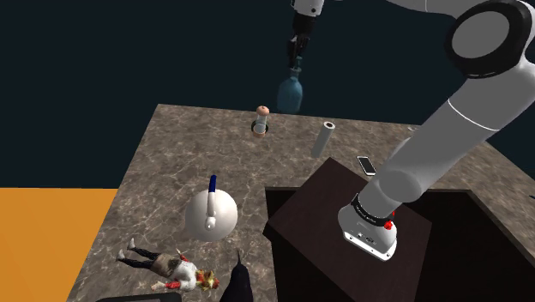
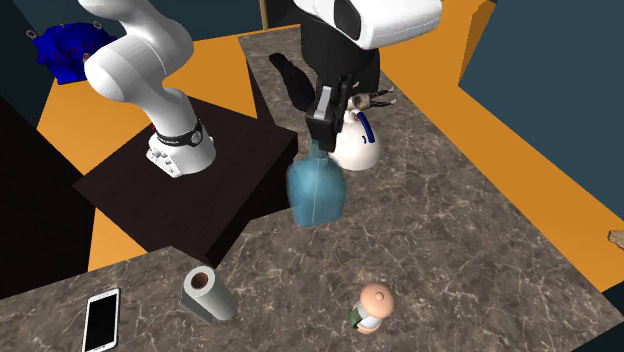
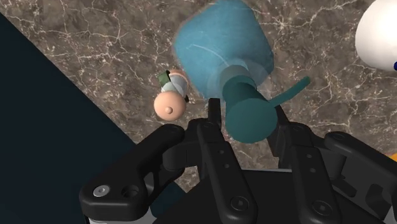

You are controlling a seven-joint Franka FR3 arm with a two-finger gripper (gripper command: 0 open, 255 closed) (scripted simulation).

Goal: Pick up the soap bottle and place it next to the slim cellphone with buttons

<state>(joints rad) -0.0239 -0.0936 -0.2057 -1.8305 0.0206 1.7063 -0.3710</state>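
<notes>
- The claw (image 3: 247, 119) is closed partway, its two fingers (image 3: 214, 122) pressed against either side of the dark teal pump cap of the soap bottle (image 3: 222, 54); it grips nothing else.
- In the shoulder view the claw (image 1: 296, 58) points straight down with the soap bottle (image 1: 291, 93) hanging under it. The bottle shows against the dark backdrop just above the table's far edge, so it appears to be lifted off the top.
- In the second exterior view the bottle (image 2: 317, 190) hangs beside the corner of the dark stand (image 2: 190, 205), which sits at about nine o'clock from it.
- The table (image 3: 95, 63) ends in a straight edge close behind the little bald figurine (image 3: 170, 95), with a dark area beyond it.
- In the second exterior view, bare marble lies from three to five o'clock of the bottle.
- The phone (image 2: 101, 320) lies flat at about eight o'clock from the bottle there, well apart and near the table's edge.
- A grey roll (image 2: 208, 295) sits between the bottle and the phone, near the phone.
- The figurine (image 2: 372, 306) is at about five o'clock from the bottle.
- A white kettle (image 2: 357, 145) with a blue handle stands at about one o'clock, just beyond the claw (image 2: 322, 120).
- In the shoulder view a doll (image 1: 171, 268) lies at the table's near end, in front of the kettle (image 1: 212, 213).
</notes>
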